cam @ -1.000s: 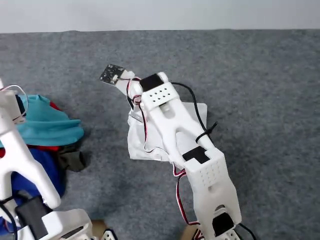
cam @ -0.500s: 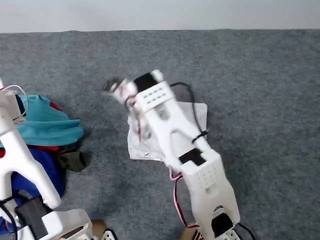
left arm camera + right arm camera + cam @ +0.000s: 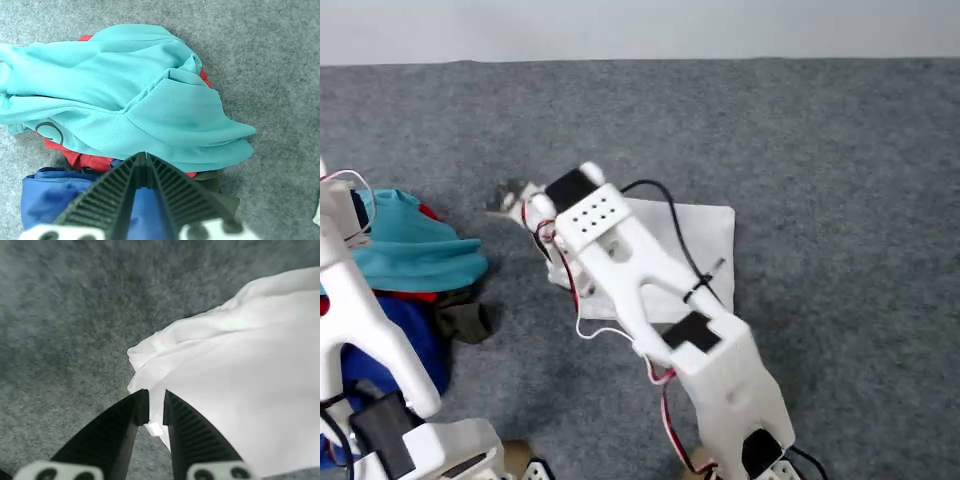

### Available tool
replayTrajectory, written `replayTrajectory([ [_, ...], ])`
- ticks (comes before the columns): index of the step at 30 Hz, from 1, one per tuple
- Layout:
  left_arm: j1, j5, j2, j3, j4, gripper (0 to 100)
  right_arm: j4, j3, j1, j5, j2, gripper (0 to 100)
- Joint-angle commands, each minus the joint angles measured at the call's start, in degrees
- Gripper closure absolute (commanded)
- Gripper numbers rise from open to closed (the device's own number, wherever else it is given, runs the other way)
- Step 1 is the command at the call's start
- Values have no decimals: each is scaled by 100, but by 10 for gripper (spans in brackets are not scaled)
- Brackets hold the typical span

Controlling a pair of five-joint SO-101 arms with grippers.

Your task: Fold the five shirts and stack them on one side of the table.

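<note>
Grey table (image 3: 840, 150) is crossed by the right arm, swung toward the shirt pile (image 3: 415, 255). The mid-table white shirt (image 3: 705, 250) lies where it was, its edge below the closed, empty right end effector (image 3: 152, 395). No fold is judged under way.

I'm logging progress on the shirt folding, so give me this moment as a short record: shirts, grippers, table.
table: grey, felt-like surface
white shirt: lies flat mid-table, apart from the pile
pile: crumpled, on the left arm's side
teal shirt: on top of the pile
red shirt: under the teal one
blue shirt: at the bottom, nearest the arm's base
dark shirt: pokes out beside the blue one
left gripper: shut, empty, above the pile
right gripper: at the white shirt's edge
</note>
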Motion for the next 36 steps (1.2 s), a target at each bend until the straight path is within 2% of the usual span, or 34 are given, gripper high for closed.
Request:
replayTrajectory([
  [1,-9,-26,-264,-215,-70,995,277,18,92,-176,-1059,942],
  [4,-9,-18,-264,-207,53,995,268,185,514,-826,-1604,973],
  [6,-9,-18,-264,-207,237,995,268,571,716,-958,-1947,990],
  [12,-79,-44,-273,-198,607,995,251,1644,1103,-2022,-2756,981],
  [17,-141,-26,-246,-198,607,995,251,1670,1684,-3763,-2413,801],
  [20,-141,-35,-264,-127,607,995,242,1662,1912,-4431,-1965,733],
  [27,-141,-44,-229,101,607,995,233,1635,2281,-4695,-1007,731],
  [36,-141,-53,-220,268,589,995,189,1635,2703,-4879,-523,729],
])
